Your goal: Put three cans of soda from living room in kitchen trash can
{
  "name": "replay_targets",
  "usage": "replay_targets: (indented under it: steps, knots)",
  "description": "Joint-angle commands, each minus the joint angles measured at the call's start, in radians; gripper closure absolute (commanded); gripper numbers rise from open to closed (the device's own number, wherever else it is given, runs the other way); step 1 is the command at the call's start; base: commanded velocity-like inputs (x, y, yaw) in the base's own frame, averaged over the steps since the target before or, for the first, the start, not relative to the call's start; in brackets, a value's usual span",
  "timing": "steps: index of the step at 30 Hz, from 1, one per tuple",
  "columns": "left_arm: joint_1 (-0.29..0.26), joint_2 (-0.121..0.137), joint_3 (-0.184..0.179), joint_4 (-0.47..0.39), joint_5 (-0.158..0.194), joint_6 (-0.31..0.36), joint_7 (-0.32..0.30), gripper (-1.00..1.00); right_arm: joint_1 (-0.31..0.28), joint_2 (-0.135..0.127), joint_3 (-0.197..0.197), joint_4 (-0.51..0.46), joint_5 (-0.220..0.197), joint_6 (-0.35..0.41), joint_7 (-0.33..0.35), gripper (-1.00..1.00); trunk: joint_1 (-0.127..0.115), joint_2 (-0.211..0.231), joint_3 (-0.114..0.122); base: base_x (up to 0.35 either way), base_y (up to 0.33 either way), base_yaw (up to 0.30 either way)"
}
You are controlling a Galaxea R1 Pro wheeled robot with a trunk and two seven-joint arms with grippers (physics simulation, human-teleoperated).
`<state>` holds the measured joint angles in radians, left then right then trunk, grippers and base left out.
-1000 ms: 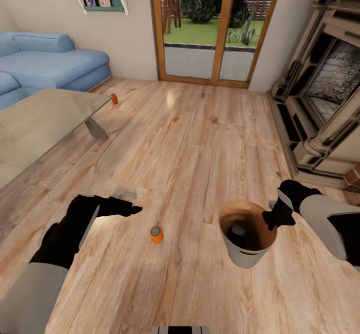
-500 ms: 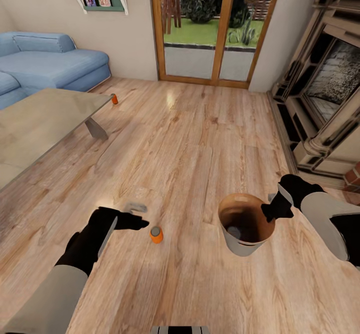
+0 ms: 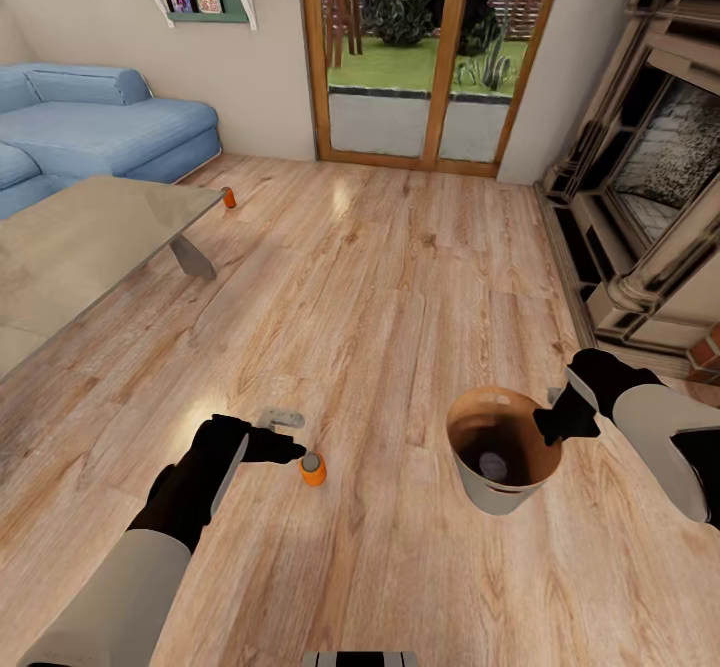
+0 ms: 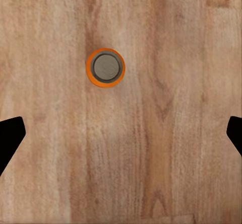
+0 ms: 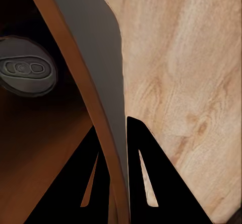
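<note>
Two fingers of the right gripper (image 5: pixel 112 176) pinch the bin (image 3: pixel 478 492) rim; left gripper (image 4: pixel 121 138), spread wide, seemingly hovers beside an orange can (image 4: pixel 105 67).

orange can (image 3: pixel 313 468) gry top | bin (image 3: pixel 500 492) gry out, brown in | sofa (image 3: pixel 110 127) blue

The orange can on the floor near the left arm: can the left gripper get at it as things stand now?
Probably yes. The orange can stands upright on bare floor, the open left gripper hovers beside it, and nothing lies between them. In the left wrist view the can sits off-centre between the fingers, so a small shift seems needed.
</note>
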<state>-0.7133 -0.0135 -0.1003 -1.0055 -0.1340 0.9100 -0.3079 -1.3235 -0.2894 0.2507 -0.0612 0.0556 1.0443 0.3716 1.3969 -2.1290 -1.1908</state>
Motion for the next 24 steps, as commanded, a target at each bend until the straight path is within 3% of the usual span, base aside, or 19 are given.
replay_targets:
  steps: [1, 9, 24]
  knots:
    - [0.0, -0.001, 0.0, 0.0, 0.0, 0.0, 0.002, -1.0, 0.0, -0.001, -0.012, 0.0, -0.018, 0.003, 0.006, 1.0, 0.0, 0.0, 0.0, 0.0, 0.0, 0.0]
    - [0.0, -0.003, 0.0, -0.001, 0.004, 0.001, 0.01, -1.0, 0.0, -0.004, -0.011, -0.001, -0.017, 0.003, 0.006, 1.0, 0.0, 0.0, 0.0, 0.1, 0.002, 0.0]
    - [0.0, -0.004, 0.0, -0.003, 0.005, 0.004, 0.01, -1.0, 0.001, -0.005, -0.009, -0.005, -0.017, 0.003, 0.006, 1.0, 0.0, 0.0, 0.0, 0.305, 0.003, 0.0]
